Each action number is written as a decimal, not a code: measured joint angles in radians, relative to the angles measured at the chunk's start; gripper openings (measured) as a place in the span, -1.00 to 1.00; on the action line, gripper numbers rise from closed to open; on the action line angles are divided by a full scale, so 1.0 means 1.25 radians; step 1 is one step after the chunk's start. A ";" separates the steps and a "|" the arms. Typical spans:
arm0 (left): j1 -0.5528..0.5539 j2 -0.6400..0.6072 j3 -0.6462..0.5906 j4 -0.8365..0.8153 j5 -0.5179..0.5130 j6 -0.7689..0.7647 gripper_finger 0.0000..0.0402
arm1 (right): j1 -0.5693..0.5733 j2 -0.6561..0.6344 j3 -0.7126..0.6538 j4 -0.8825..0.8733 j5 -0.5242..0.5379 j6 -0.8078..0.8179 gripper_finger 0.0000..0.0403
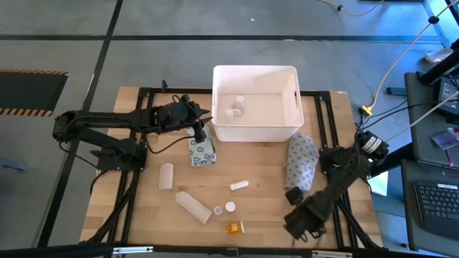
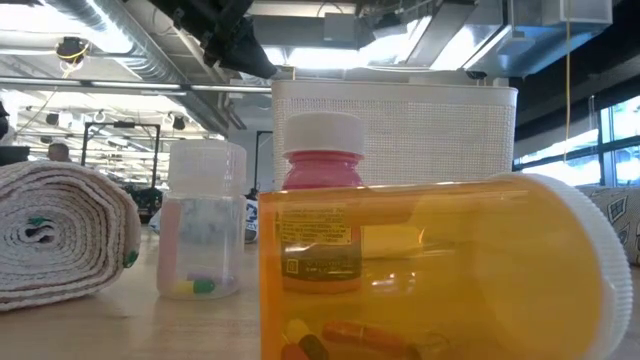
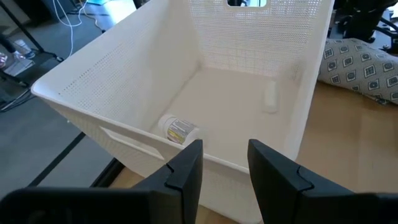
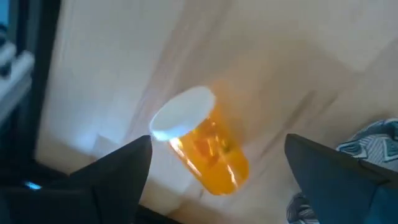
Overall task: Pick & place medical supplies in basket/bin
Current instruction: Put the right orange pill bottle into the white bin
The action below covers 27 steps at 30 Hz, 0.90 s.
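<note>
The tall white plastic tub has finely perforated walls. The clear orange pill bottle wears a white ribbed cap and a yellow label; a pink bottle with a white cap stands behind it. The soft grey packet carries a pattern of dark and pale circles. The pale wooden worktop shows plank seams

Robotics lab or workshop. Bare grey concrete floor with hazard striping, exposed silver ceiling ducts, black computer keyboard on a side desk (cables trail nearby).
</note>
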 joint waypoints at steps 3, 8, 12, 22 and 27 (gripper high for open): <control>0.000 0.000 0.000 0.000 0.000 0.000 -0.40 | 0.031 0.000 0.000 -0.034 0.036 -0.007 0.83; 0.000 0.000 0.000 -0.001 0.000 0.000 -0.40 | 0.084 0.000 -0.001 -0.023 0.100 -0.024 0.83; 0.000 0.000 0.000 0.000 0.000 0.000 -0.40 | 0.104 0.000 -0.021 0.035 0.115 -0.111 0.83; 0.000 0.000 0.000 -0.001 0.000 -0.002 -0.40 | 0.109 0.002 -0.093 0.114 0.112 -0.090 0.83; 0.000 0.000 0.000 -0.001 0.000 0.000 -0.40 | 0.109 0.002 -0.094 0.113 0.112 -0.089 0.83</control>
